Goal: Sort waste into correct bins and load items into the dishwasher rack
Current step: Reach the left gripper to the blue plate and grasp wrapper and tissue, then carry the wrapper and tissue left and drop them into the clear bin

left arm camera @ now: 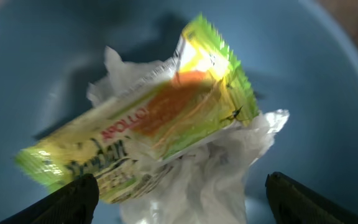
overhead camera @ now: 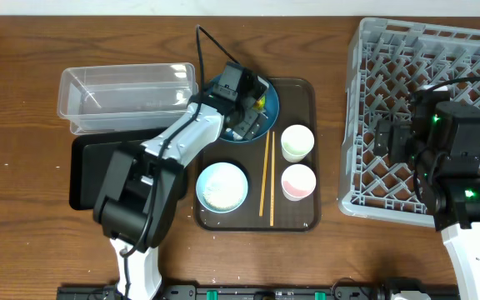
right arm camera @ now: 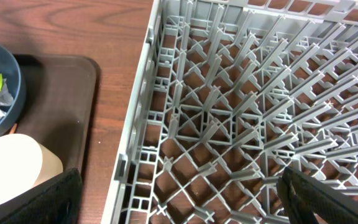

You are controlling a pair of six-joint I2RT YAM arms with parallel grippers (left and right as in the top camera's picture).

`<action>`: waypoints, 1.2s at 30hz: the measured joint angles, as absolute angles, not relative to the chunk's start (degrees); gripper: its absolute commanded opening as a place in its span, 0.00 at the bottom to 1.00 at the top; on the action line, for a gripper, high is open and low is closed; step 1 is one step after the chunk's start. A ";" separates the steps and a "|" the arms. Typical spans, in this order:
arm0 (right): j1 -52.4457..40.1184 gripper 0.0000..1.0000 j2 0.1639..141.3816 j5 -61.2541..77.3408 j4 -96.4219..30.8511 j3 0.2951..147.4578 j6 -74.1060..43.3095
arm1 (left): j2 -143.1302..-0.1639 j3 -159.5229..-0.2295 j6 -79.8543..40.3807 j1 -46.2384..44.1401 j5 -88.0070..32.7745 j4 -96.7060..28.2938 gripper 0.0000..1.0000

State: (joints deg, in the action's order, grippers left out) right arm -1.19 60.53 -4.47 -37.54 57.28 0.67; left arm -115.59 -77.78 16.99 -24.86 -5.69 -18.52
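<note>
Snack wrapper (left arm camera: 148,134), green-yellow-orange: lies on a crumpled white tissue (left arm camera: 229,162), both on the blue plate (left arm camera: 309,87) at the far left of the brown serving tray (overhead camera: 294,218).
Left gripper (left arm camera: 180,202): spread wide just above the wrapper, one finger on either side, gripping nothing.
Right gripper (right arm camera: 182,199): likewise spread wide and empty, over the left wall of the grey dishwasher rack (right arm camera: 241,93), which stands right of the serving tray.
White bowl (overhead camera: 222,187): near left of the serving tray; contents pale, possibly rice, too small to tell.
Two chopsticks (overhead camera: 266,177): side by side, centre.
Green cup (overhead camera: 297,142), pink cup (overhead camera: 298,182): upright, right side.
Clear tub (overhead camera: 127,96): far left of the table.
Black tray (overhead camera: 86,171): just beside the tub, on its near side.
</note>
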 measured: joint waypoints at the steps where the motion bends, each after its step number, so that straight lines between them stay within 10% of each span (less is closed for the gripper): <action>1: -1.19 0.99 60.53 -4.47 -37.52 57.28 0.67 | -116.20 -77.78 17.02 -24.86 -5.69 -18.50 0.85; 12: -1.19 0.99 60.53 -4.47 -38.15 57.28 0.67 | -118.74 -77.78 17.82 -24.93 -5.82 -16.23 0.10; 36: -1.19 0.99 60.53 -4.47 -38.35 57.28 0.67 | -98.43 -78.46 7.20 -5.52 -0.49 -23.18 0.06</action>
State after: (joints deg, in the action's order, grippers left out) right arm -1.19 60.53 -4.47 -38.35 57.28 0.67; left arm -98.43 -78.46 7.20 -5.52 -0.49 -23.18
